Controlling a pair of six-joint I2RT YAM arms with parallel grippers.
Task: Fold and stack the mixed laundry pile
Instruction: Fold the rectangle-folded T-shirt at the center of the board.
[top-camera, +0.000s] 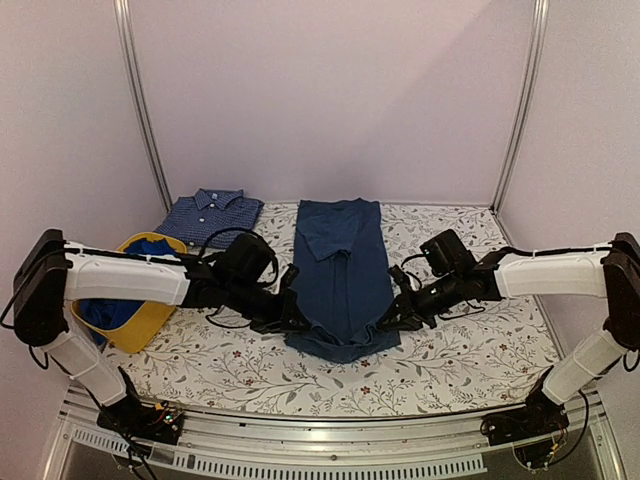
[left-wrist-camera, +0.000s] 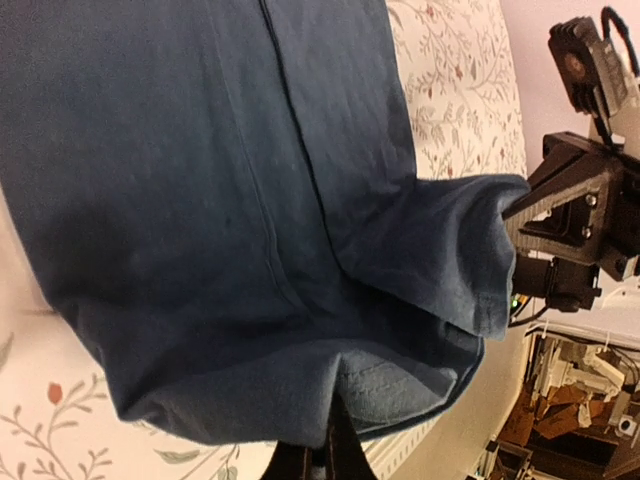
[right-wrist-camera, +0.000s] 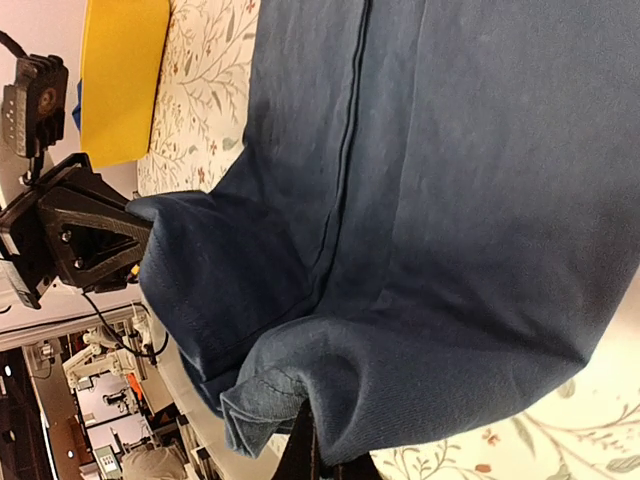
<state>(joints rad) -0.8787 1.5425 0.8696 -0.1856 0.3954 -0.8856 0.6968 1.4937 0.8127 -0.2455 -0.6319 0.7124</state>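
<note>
A large dark navy-teal garment (top-camera: 340, 265) lies lengthwise on the middle of the table, folded narrow. My left gripper (top-camera: 296, 318) is shut on its near left hem corner, and my right gripper (top-camera: 392, 318) is shut on the near right corner. In the left wrist view the hem (left-wrist-camera: 400, 385) bunches around my closed fingers (left-wrist-camera: 335, 450). The right wrist view shows the same: stitched hem (right-wrist-camera: 265, 385) puckered over the shut jaws. A fine-checked blue collared shirt (top-camera: 210, 215) lies folded at the back left. A royal-blue piece (top-camera: 100, 312) sits in the tub.
A yellow plastic tub (top-camera: 145, 322) stands on the left side of the table, under my left arm, and also shows in the right wrist view as a yellow tub (right-wrist-camera: 125, 80). The floral tablecloth (top-camera: 470, 350) covers the table. Walls and metal posts close in the back and sides.
</note>
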